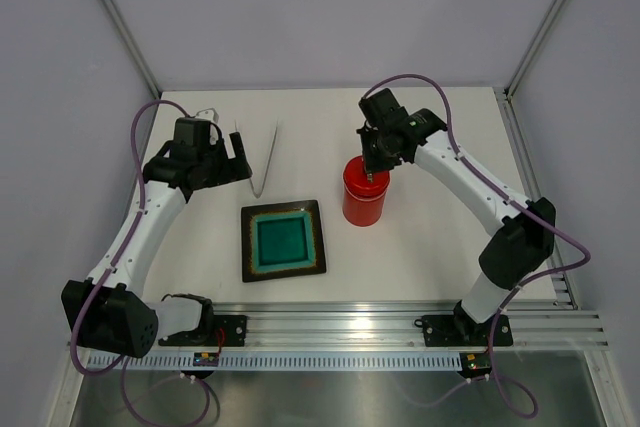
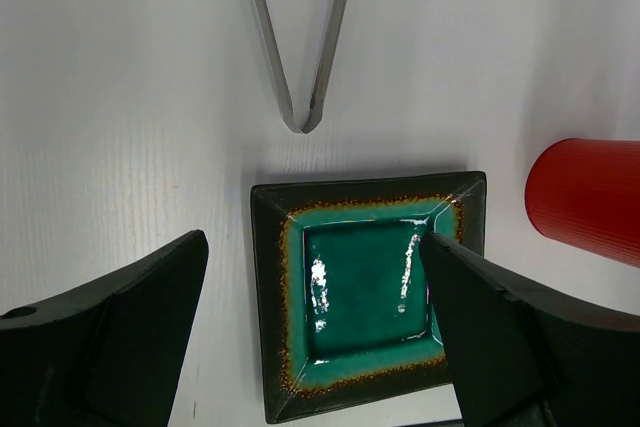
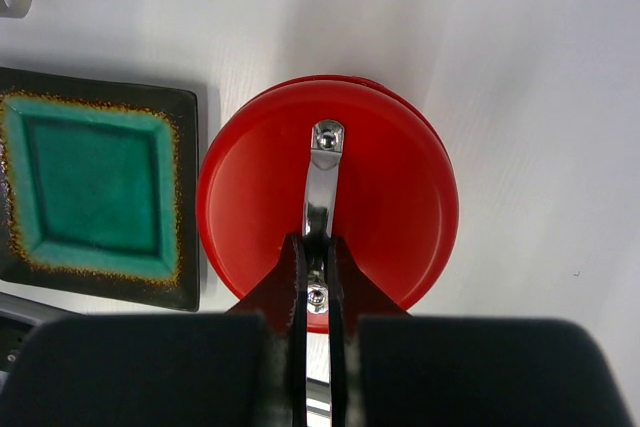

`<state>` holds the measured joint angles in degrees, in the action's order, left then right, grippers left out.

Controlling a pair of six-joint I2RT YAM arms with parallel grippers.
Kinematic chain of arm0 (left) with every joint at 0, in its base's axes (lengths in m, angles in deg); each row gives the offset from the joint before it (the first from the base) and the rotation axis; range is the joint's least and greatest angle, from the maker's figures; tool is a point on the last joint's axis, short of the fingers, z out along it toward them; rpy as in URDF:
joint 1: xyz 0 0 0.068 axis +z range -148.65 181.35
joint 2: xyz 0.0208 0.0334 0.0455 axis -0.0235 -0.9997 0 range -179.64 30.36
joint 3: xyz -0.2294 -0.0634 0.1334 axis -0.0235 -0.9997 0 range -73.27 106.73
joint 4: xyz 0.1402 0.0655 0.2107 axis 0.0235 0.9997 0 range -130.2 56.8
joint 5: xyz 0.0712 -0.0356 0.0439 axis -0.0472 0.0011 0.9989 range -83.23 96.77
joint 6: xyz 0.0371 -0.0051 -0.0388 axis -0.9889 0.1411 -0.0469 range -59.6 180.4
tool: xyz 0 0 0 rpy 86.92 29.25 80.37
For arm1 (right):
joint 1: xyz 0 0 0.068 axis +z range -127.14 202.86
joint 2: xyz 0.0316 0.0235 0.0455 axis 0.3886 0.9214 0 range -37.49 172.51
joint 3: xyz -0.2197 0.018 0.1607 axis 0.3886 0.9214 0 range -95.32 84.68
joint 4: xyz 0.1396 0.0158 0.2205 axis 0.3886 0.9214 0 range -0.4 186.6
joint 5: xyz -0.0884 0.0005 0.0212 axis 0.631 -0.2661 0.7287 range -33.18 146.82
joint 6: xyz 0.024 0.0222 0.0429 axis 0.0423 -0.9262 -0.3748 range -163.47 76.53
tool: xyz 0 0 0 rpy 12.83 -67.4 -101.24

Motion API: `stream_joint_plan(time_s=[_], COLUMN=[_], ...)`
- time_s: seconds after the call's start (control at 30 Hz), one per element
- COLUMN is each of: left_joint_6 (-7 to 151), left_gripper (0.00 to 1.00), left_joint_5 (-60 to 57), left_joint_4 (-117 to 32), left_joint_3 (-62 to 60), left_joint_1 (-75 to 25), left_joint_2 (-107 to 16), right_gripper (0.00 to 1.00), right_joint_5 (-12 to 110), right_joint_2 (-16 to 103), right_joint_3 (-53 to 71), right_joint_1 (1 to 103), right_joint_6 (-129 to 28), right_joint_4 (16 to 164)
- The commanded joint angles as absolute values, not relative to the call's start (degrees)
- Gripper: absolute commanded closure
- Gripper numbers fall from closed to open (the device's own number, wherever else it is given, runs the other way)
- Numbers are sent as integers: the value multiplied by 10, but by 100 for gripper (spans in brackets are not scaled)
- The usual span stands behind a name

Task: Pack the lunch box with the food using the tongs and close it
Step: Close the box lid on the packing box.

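Observation:
The red lunch box [image 1: 365, 197] stands upright right of the plate, its round red lid [image 3: 328, 212] on top. My right gripper [image 3: 317, 247] is shut on the lid's small metal handle [image 3: 319, 187], directly above the canister [image 2: 590, 199]. The silver tongs [image 1: 267, 157] lie on the table behind the plate, their joined tip [image 2: 302, 122] pointing at it. My left gripper [image 2: 315, 327] hovers open and holds nothing, just behind the plate, left of the tongs in the top view. No food shows in any view.
A square dark plate with a teal centre [image 1: 283, 239] sits near the table's front edge, left of the middle, with nothing on it [image 2: 365, 287] [image 3: 95, 185]. Metal frame posts [image 1: 120, 22] rise at the back corners and a rail [image 1: 340, 322] runs along the near edge.

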<state>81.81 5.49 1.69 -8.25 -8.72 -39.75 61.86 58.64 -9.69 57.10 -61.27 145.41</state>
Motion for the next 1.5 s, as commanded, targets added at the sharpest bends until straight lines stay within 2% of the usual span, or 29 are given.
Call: stream_joint_plan(time_s=[0.0,1.2,1.3,1.33,1.47], left_joint_6=[811,814,813,814,814], left_gripper=[9,9,10,9,10], left_joint_5=[64,61,61,61,61], left_joint_4=[7,4,4,4,5], left_joint_3=[-81,-91,-94,-95,-94], left_joint_1=[-87,-88,-87,-87,-87], left_joint_2=[-380,-382,-380,-380,-378], right_gripper=[100,100,82,74,55], right_joint_5=[602,608,615,621,638], right_joint_2=[589,549,542,539,533], right_joint_3=[-95,21,10,5,-30], right_joint_1=[574,578,578,578,578], right_joint_6=[-617,-647,-648,-647,-641], right_joint_4=[1437,1378,1382,1384,1399])
